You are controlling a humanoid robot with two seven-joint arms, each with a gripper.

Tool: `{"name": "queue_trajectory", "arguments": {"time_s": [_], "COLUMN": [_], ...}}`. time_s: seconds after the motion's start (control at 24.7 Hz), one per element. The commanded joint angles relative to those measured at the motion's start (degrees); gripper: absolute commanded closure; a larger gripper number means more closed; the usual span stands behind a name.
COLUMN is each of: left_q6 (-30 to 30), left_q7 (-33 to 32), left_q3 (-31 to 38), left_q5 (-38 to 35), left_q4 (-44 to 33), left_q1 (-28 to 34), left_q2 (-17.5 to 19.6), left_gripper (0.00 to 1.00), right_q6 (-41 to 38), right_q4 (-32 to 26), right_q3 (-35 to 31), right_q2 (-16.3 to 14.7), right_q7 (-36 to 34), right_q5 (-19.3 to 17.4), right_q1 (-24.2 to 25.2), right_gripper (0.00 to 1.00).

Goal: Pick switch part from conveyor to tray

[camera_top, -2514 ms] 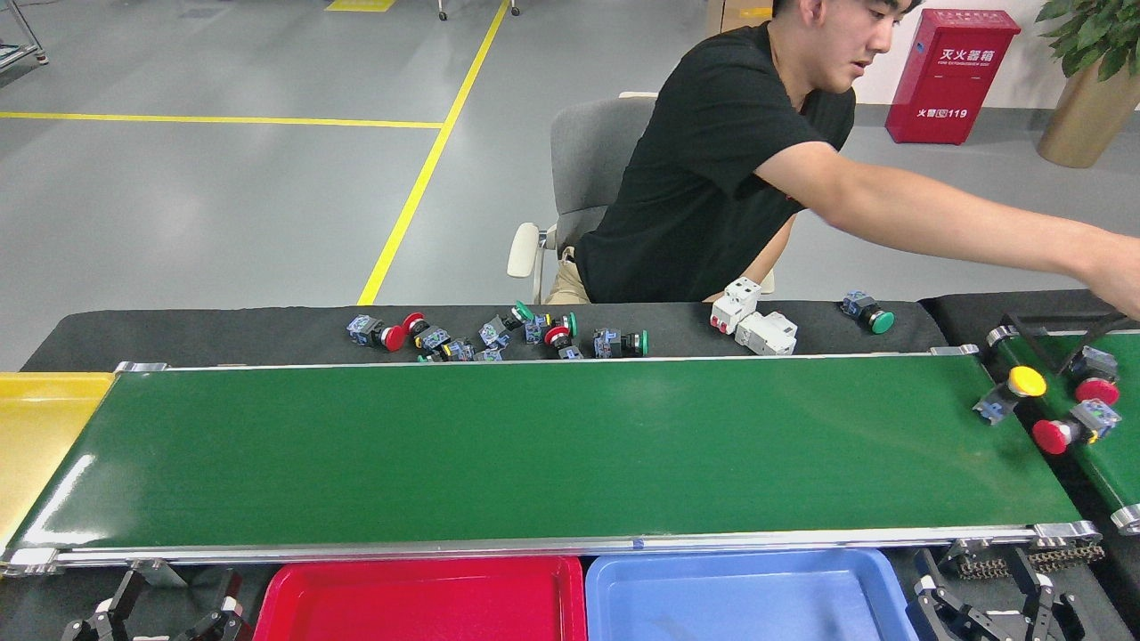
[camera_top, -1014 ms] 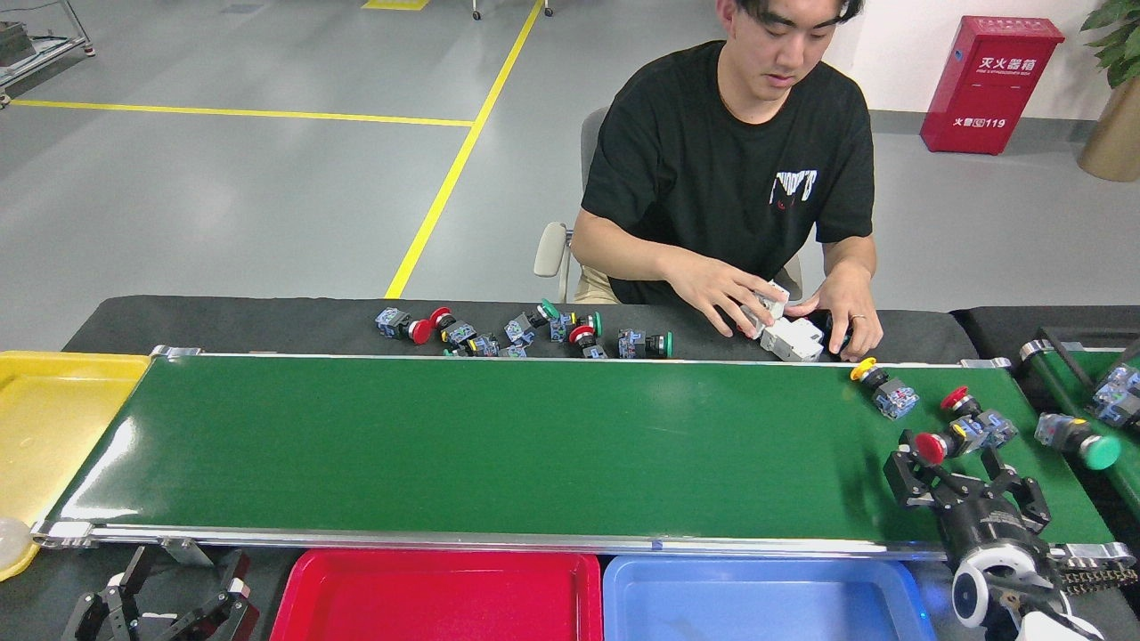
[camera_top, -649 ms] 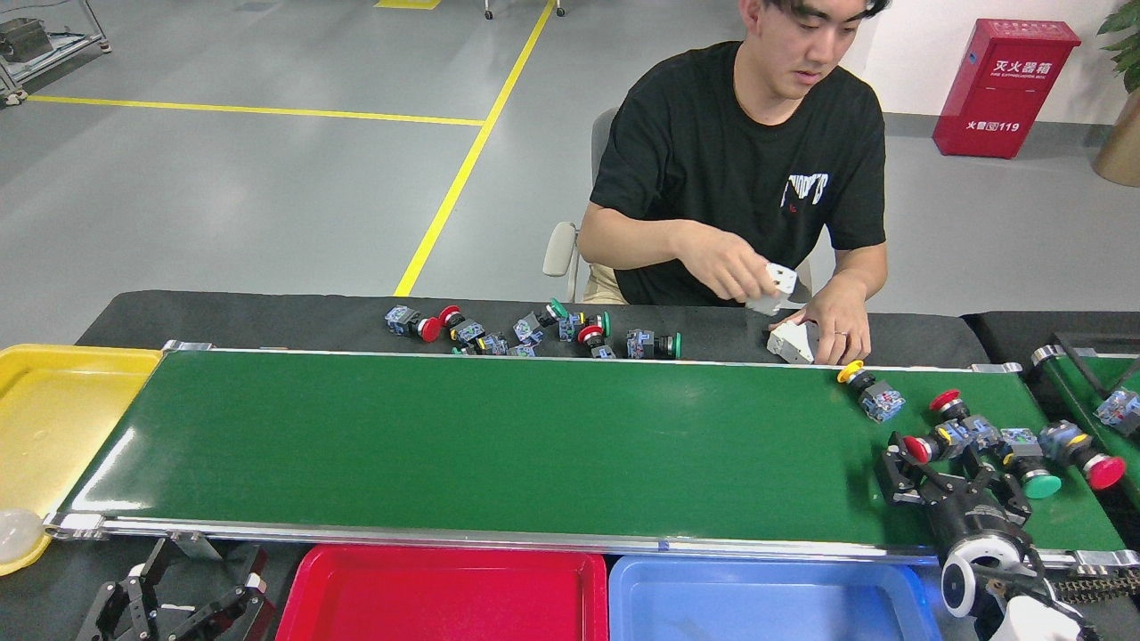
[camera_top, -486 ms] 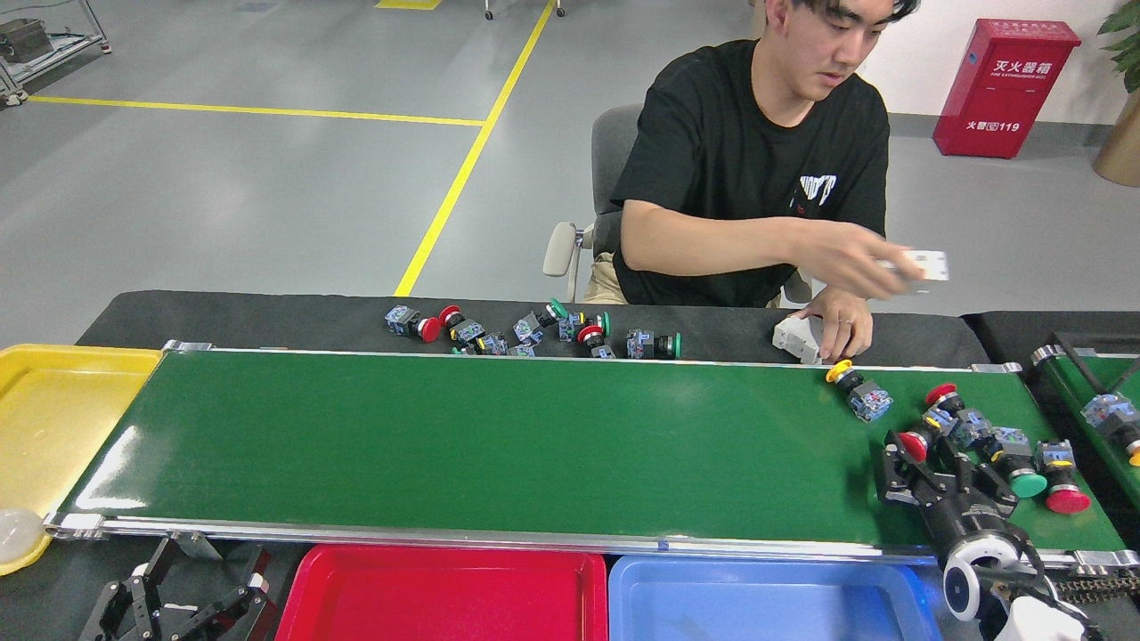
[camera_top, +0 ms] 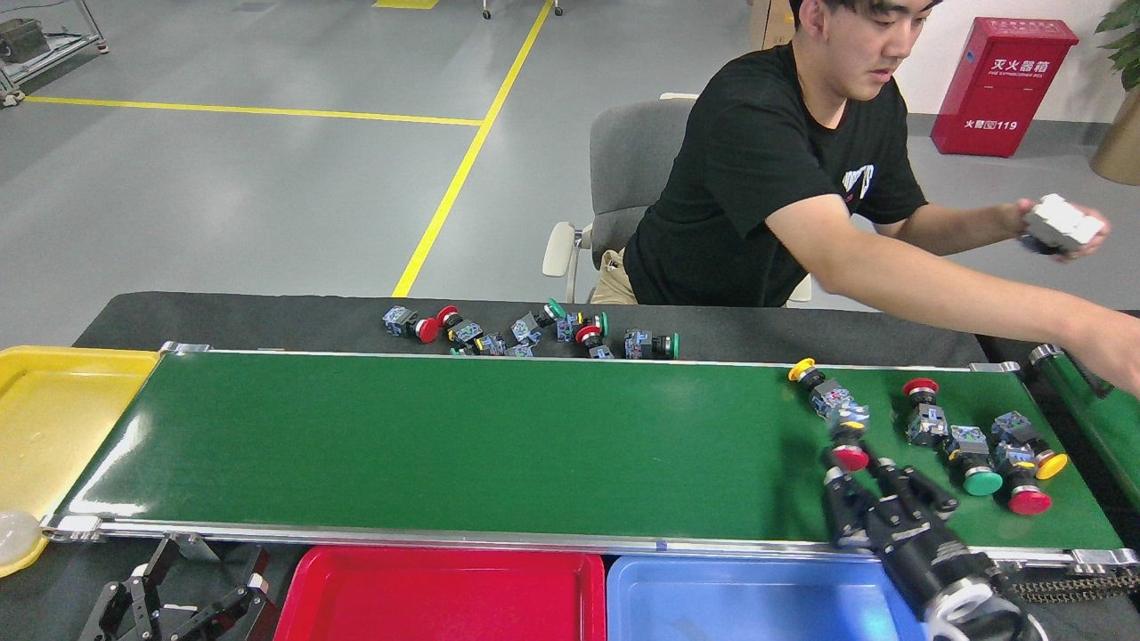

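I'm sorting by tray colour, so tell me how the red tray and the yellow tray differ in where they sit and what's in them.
The red tray sits at the near edge of the conveyor, beside the blue tray; the yellow tray sits at the belt's left end. The red tray's visible part looks empty; a clear roundish thing shows at the yellow tray's near corner. Both are cut off by the frame and hold no switch parts in view.

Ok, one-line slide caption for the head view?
Right gripper carries a red switch over the conveyor beside red and blue trays.
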Motion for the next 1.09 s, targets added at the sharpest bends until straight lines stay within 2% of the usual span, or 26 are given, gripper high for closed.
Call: {"name": "queue_trajectory", "arguments": {"time_s": [0.0, 0.04, 0.12, 0.2, 0.36, 0.41, 0.45, 0.49, 0.57, 0.69, 0.77, 0.93, 1.05], "left_q6": [0.0, 0.0, -0.1, -0.1, 0.0, 0.0, 0.0, 0.0, 0.0, 0.0, 0.0, -0.1, -0.1], "left_q7": [0.2, 0.1, 0.1, 0.1, 0.1, 0.1, 0.1, 0.1, 0.1, 0.1, 0.1, 0.1, 0.1], "left_q3": [0.2, 0.1, 0.0, 0.0, 0.2, 0.5, 0.5, 0.7, 0.9, 0.9, 0.9, 0.2, 0.1], "left_q5": [0.2, 0.2, 0.1, 0.1, 0.2, 0.2, 0.2, 0.2, 0.2, 0.2, 0.2, 0.2, 0.2], "left_q4": [-0.5, -0.5, -0.5, -0.5, -0.5, -0.6, -0.6, -0.5, -0.5, -0.5, -0.4, -0.5, -0.4], "left_q1": [-0.2, -0.3, -0.5, -0.6, -0.3, 0.0, 0.2, 0.4, 0.4, 0.4, 0.4, -0.1, -0.3], "left_q2": [0.7, 0.7, 0.7, 0.9, 1.7, 1.7, 1.7, 1.6, 1.6, 1.7, 1.8, 1.8, 1.9], "left_gripper": [0.00, 0.00, 0.00, 0.00, 0.00, 0.00, 0.00, 0.00, 0.00, 0.00, 0.00, 0.00, 0.00], "right_q6": [-4.6, -4.6, -4.9, -5.2, -4.7, -4.4, -3.8, -1.5, 7.1, 15.8, 19.6, 30.5, 30.3], "right_q4": [-1.9, -1.9, -0.7, -0.5, -1.1, -1.3, -1.5, -1.7, -2.3, -2.4, -2.3, -1.1, -0.8], "right_q3": [5.5, 8.1, 11.9, 13.2, 11.6, 9.4, 4.5, 0.1, -6.2, -13.6, -16.0, -16.6, -16.6], "right_q2": [0.7, 1.6, 2.8, 2.9, 3.0, 3.0, 3.3, 4.3, 7.8, 8.1, 8.3, 8.0, 7.6], "right_q7": [-0.6, -0.7, -0.8, -0.9, -1.4, -2.2, -4.0, -5.1, -5.9, -13.2, -15.6, -12.5, -6.7], "right_q5": [1.4, 2.7, 6.1, 7.4, 7.0, 6.7, 6.4, 6.4, 6.4, 6.4, 6.3, 6.0, 6.0], "right_q1": [-0.1, -0.2, -0.3, -0.3, -0.2, 0.0, 1.1, 3.4, 8.7, 13.4, 15.2, 13.7, 10.5], "right_gripper": [0.30, 0.14, 0.02, 0.01, 0.01, 0.02, 0.04, 0.08, 0.08, 0.06, 0.06, 0.06, 0.04]}}
